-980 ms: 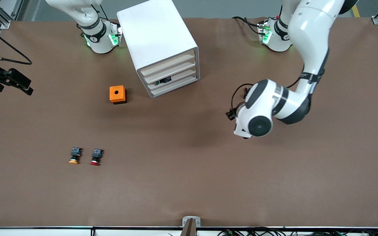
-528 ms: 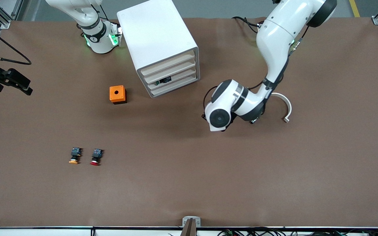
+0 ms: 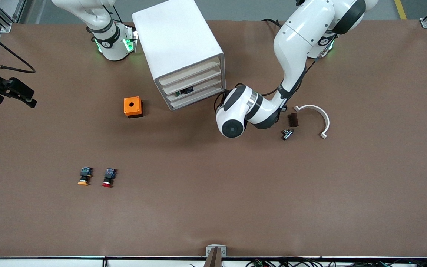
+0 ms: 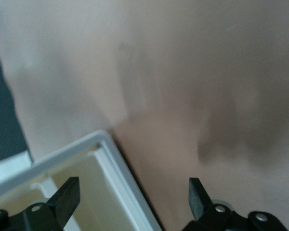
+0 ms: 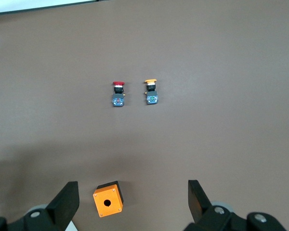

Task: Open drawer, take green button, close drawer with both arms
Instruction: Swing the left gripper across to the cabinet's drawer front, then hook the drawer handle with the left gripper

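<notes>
Front view: the white boxy cabinet [image 3: 178, 48] stands on the brown table [image 3: 213, 207] between the two arm bases, its four cream drawer fronts facing the front camera at a slant. The drawer [image 3: 195, 90] third from the top looks closed, and a dark object with a speck of green and blue shows through its front; it may be the button, but that cannot be told for sure. The left arm [image 3: 295, 48] reaches down from its base, its wrist low just beside the cabinet's lower corner toward the left arm's end; its gripper is hidden under the wrist. Toward the left arm's end lie a white curved plastic arc [image 3: 317, 115], a small dark brown block [image 3: 292, 119] and a small black-and-silver part [image 3: 287, 133]. An orange square box with a round hole [image 3: 132, 106] sits near the cabinet toward the right arm's end. Nearer the camera lie the orange-capped push button [image 3: 84, 176] and the red-capped push button [image 3: 108, 178], side by side.

Left wrist view: the left gripper [image 4: 134, 198] has its fingers spread wide, holding nothing, with the cabinet's white edge between them.

Right wrist view: the right gripper [image 5: 134, 198] waits high over the table, fingers wide apart and empty, over the orange box.
</notes>
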Available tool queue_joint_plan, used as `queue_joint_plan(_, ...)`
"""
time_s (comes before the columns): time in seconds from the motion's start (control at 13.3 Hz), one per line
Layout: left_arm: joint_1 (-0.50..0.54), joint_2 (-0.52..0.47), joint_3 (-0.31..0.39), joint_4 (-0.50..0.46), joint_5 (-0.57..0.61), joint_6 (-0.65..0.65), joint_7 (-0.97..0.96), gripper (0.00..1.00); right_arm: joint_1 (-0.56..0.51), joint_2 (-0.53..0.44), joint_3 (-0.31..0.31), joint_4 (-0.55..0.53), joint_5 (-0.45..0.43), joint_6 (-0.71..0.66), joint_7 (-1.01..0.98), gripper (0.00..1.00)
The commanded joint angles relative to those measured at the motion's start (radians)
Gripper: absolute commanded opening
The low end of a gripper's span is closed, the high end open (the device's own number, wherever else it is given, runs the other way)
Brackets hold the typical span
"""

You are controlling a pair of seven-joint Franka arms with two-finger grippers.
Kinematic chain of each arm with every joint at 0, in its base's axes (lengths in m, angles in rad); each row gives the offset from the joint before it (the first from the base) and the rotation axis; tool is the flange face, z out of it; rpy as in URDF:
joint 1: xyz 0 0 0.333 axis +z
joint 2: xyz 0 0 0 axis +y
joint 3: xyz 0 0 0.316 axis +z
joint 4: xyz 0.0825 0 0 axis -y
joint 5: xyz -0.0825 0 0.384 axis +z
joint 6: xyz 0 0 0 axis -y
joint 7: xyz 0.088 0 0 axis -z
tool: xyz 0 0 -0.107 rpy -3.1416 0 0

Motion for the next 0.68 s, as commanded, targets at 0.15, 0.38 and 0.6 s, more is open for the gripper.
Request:
queue_joint_plan(0.15,0.009,0.034,0.007,0.011,-0.221,-0.012,-0.188,0.97,-0.009,-0.005,0.007,0.004,0.013,-0.014,-0.007,1.00)
queue_joint_plan(0.38,0.012,0.049,0.012,0.009,-0.304,-0.104,-0.196,0.90,-0.010,-0.003,0.008,0.004,0.014,-0.024,-0.006,1.00)
queue_joint_plan(0.6,0.013,0.069,0.012,0.011,-0.347,-0.136,-0.194,0.82,-0.009,-0.005,0.007,0.004,0.013,-0.026,-0.006,1.00)
